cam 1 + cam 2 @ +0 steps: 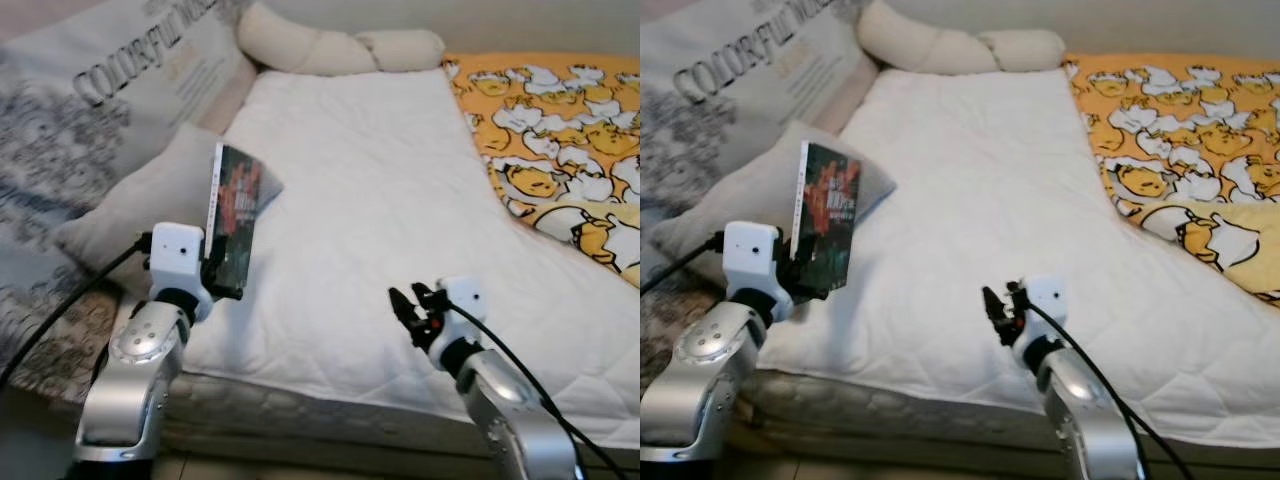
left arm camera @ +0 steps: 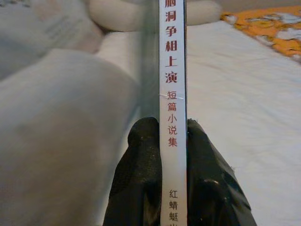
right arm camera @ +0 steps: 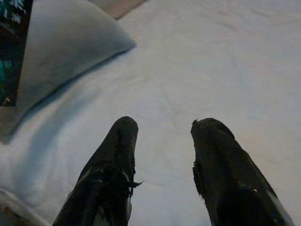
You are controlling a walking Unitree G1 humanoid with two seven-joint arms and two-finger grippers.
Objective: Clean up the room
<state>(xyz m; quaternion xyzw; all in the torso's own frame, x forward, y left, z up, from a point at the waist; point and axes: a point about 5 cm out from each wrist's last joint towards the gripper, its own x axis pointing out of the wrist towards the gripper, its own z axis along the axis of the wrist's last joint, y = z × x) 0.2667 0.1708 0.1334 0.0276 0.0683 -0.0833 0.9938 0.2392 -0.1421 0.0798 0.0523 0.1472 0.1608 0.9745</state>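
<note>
Right gripper (image 1: pixel 408 305) nearest, low over near edge of white mattress (image 1: pixel 400 220), fingers spread, nothing between them. Left gripper (image 1: pixel 222 270) at near left, pinching book (image 1: pixel 236 205) by lower end; book upright, lifted clear of bedding, just in front of grey pillow (image 1: pixel 140 205). Far side: cream bolster (image 1: pixel 330 45); far right: yellow duck blanket (image 1: pixel 560 140). Judgement: tidying partly along; book picked up, not yet put away; blanket looks unfolded, pillows unstraightened.

book (image 1: pixel 238 215): glossy printed paper cover, smooth white spine
bedspread (image 1: pixel 400 220): matt white quilted cloth
pillow (image 1: pixel 140 205): soft grey cloth
left gripper (image 2: pixel 173 155): fingers of rough matt black rubber
arms: brushed silver metal
</note>
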